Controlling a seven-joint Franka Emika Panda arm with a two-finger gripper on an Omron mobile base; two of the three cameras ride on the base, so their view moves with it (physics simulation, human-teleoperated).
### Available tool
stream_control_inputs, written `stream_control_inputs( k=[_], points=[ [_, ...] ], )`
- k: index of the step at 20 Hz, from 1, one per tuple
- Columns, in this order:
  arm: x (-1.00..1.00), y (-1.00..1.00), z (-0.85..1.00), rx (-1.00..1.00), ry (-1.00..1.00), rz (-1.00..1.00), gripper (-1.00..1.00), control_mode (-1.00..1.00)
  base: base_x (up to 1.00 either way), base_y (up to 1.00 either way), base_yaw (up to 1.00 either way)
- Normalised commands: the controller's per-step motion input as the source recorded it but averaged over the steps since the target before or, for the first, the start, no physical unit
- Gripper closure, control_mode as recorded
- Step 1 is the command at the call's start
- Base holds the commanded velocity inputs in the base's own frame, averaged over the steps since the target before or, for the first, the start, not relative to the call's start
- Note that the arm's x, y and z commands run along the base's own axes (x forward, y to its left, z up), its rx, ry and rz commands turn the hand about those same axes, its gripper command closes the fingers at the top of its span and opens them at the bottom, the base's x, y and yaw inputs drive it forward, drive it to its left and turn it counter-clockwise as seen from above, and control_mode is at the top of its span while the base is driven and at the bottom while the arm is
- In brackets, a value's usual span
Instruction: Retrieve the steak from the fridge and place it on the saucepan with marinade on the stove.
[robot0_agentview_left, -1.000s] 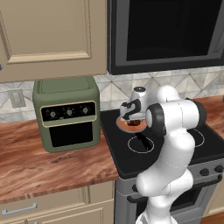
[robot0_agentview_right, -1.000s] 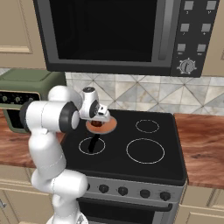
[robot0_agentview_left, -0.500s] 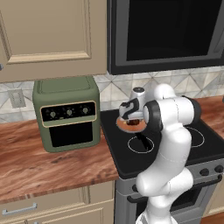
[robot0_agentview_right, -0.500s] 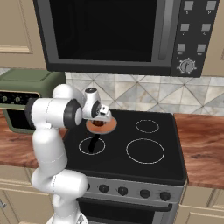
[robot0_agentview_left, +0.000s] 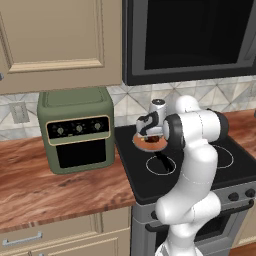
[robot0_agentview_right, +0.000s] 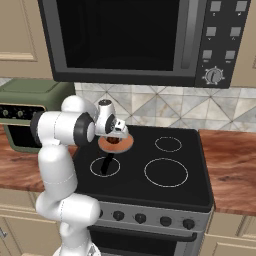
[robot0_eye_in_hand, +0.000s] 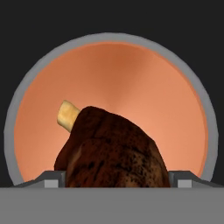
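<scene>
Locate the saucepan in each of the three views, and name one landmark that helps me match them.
Left base view: the saucepan sits on the stove at picture centre, partly behind the gripper.
Right base view: left of centre, beside the arm's wrist, its black handle pointing toward the camera.
Hand view: its grey rim rings nearly the whole picture, the marinade inside, the steak at bottom centre.
Shared landmark: the black cooktop under the pan.

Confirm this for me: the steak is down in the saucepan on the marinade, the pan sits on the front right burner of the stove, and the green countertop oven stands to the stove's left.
Two things are wrong: the saucepan sits at the back left of the stove, not the front right; the right base view shows it. The steak is still held in the gripper above the marinade, and the green countertop oven stands left of the stove.
</scene>
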Motion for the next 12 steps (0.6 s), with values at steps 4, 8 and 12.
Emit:
stream_control_inputs(
  k=[4,8,12],
  points=[
    [0.00,0.00,-0.03,0.00,0.00,0.00,1.00,-1.00,0.00,0.00,0.00],
    [0.00,0.00,0.00,0.00,0.00,0.00,-1.00,-1.00,0.00,0.00,0.00],
    [0.00,0.00,0.00,0.00,0.00,0.00,-1.00,-1.00,0.00,0.00,0.00]
  ],
)
